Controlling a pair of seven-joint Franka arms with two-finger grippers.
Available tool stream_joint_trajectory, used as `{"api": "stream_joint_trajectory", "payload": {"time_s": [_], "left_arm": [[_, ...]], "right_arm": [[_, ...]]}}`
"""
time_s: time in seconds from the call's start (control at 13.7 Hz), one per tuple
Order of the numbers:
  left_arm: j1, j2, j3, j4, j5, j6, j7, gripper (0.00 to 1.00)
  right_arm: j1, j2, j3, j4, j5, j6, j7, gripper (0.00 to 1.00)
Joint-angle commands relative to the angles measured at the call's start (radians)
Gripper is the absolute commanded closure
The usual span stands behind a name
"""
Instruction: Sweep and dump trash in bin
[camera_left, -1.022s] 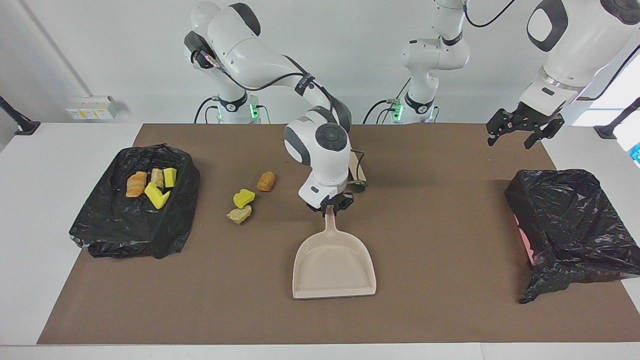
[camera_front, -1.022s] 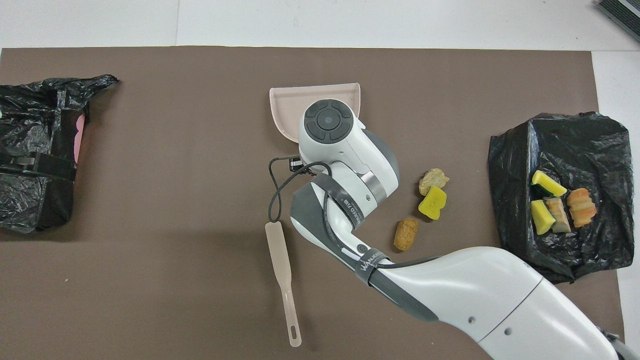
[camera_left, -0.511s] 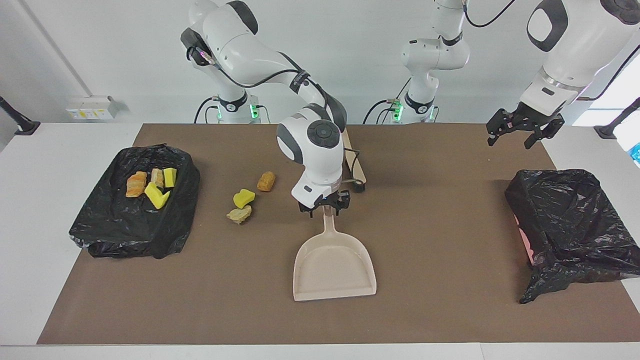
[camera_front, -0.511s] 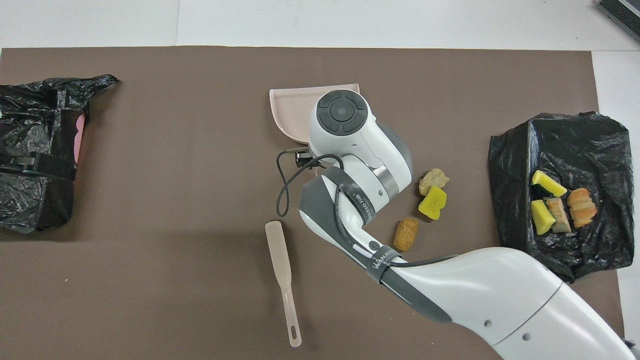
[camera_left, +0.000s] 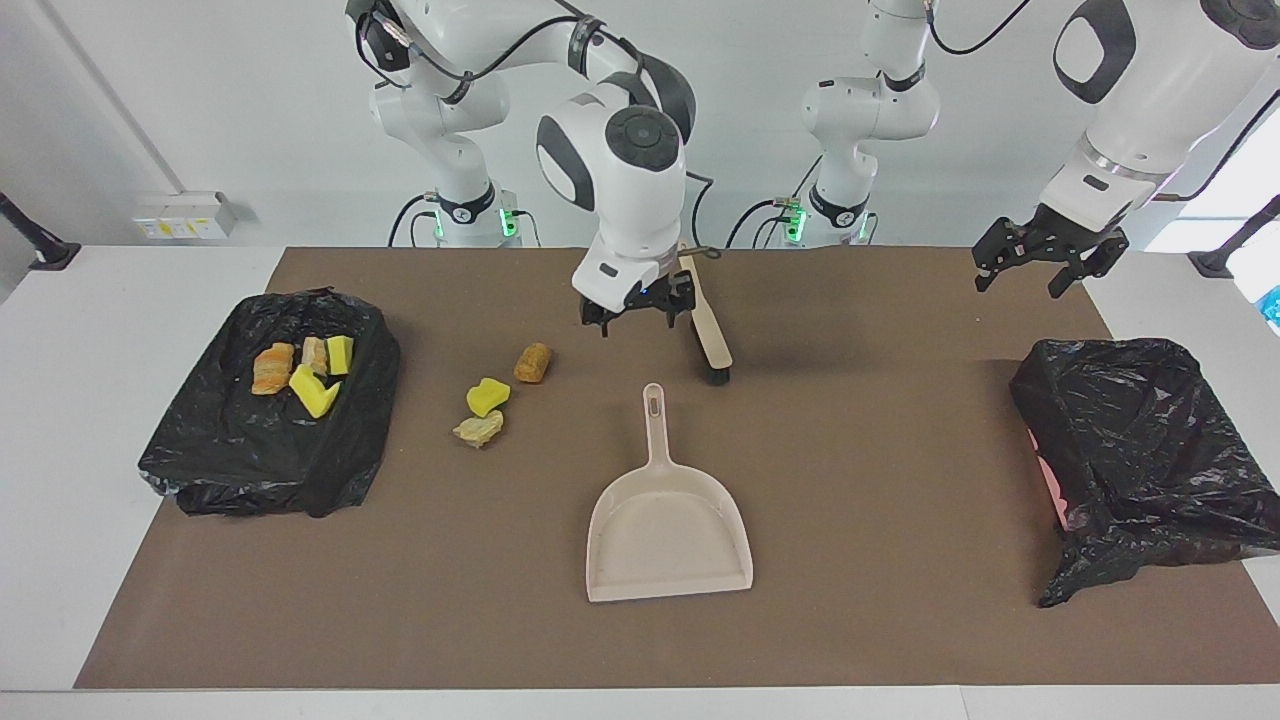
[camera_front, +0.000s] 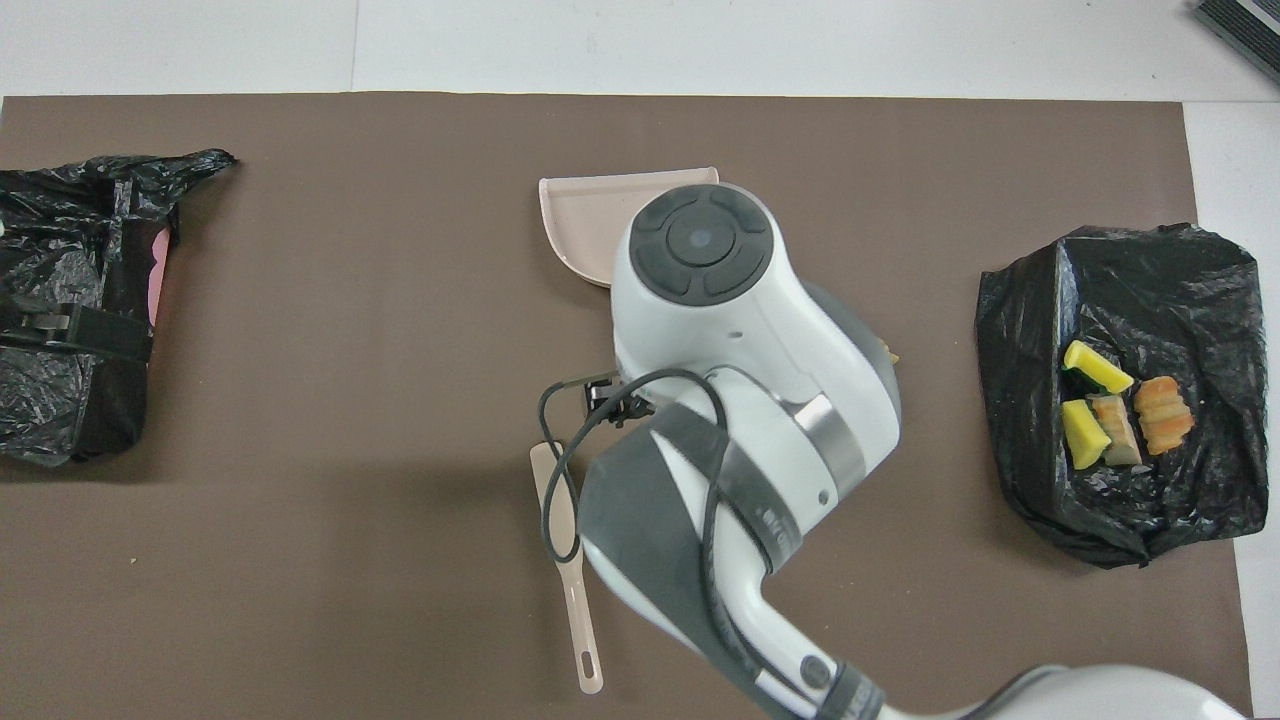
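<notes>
The beige dustpan (camera_left: 668, 525) lies flat in the middle of the brown mat, handle toward the robots, with nothing gripping it; its rim (camera_front: 590, 215) peeks out from under the right arm in the overhead view. My right gripper (camera_left: 638, 312) hangs open and empty in the air over the mat, beside the beige brush (camera_left: 706, 325). Three bits of trash lie loose on the mat: a tan lump (camera_left: 533, 362), a yellow sponge piece (camera_left: 487, 396) and a pale lump (camera_left: 478, 430). Several more pieces (camera_left: 300, 370) sit in the black-bagged bin (camera_left: 250, 450). My left gripper (camera_left: 1045, 268) waits open, raised over the left arm's corner of the table.
A second black-bagged bin (camera_left: 1140, 450) lies at the left arm's end, pink showing at its mouth. The brush handle (camera_front: 575, 600) lies nearer the robots than the dustpan. In the overhead view the right arm covers the loose trash. White table surrounds the mat (camera_left: 880, 620).
My right gripper opened and let go of the dustpan handle, then rose and drew back toward the robots. The dustpan stays flat on the mat. The left arm has not moved.
</notes>
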Motion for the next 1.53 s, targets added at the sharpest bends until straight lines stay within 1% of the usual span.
{"api": "stream_joint_trajectory", "payload": {"time_s": [0.0,0.15,0.22,0.37,0.51,0.73,0.95,1.02,1.1,1.17,1.24,1.46], "left_arm": [[0.014,0.002,-0.01,0.01,0.018,-0.008,0.008,0.0],[0.014,0.002,-0.011,0.01,0.018,-0.008,0.008,0.0],[0.014,0.002,-0.011,0.01,0.018,-0.008,0.008,0.0],[0.014,0.002,-0.011,0.01,0.018,-0.008,0.008,0.0],[0.014,0.002,-0.01,0.01,0.018,-0.008,0.008,0.0],[0.014,0.002,-0.01,0.01,0.018,-0.008,0.008,0.0],[0.014,0.002,-0.01,0.01,0.018,-0.008,0.008,0.0],[0.014,0.002,-0.011,0.01,0.018,-0.008,0.008,0.0],[0.014,0.002,-0.01,0.01,0.018,-0.008,0.008,0.0],[0.014,0.002,-0.01,0.01,0.018,-0.008,0.008,0.0],[0.014,0.002,-0.01,0.01,0.018,-0.008,0.008,0.0],[0.014,0.002,-0.01,0.01,0.018,-0.008,0.008,0.0]], "right_arm": [[0.037,-0.148,-0.001,-0.242,0.096,0.103,0.044,0.0],[0.068,-0.234,-0.001,-0.421,0.183,0.252,0.044,0.0],[0.112,-0.242,-0.002,-0.483,0.196,0.297,0.046,0.0],[0.16,-0.237,-0.002,-0.555,0.198,0.34,0.053,0.0],[0.211,-0.234,-0.002,-0.633,0.198,0.441,0.091,0.0],[0.257,-0.226,-0.002,-0.69,0.198,0.518,0.108,0.0],[0.257,-0.22,-0.002,-0.704,0.198,0.559,0.104,0.0],[0.257,-0.219,-0.002,-0.704,0.198,0.571,0.102,0.13],[0.257,-0.219,-0.002,-0.704,0.198,0.573,0.096,0.4],[0.257,-0.219,-0.002,-0.704,0.198,0.576,0.11,0.81],[0.261,-0.222,-0.002,-0.704,0.199,0.579,0.128,1.0],[0.263,-0.217,-0.004,-0.695,0.198,0.576,0.142,1.0]]}}
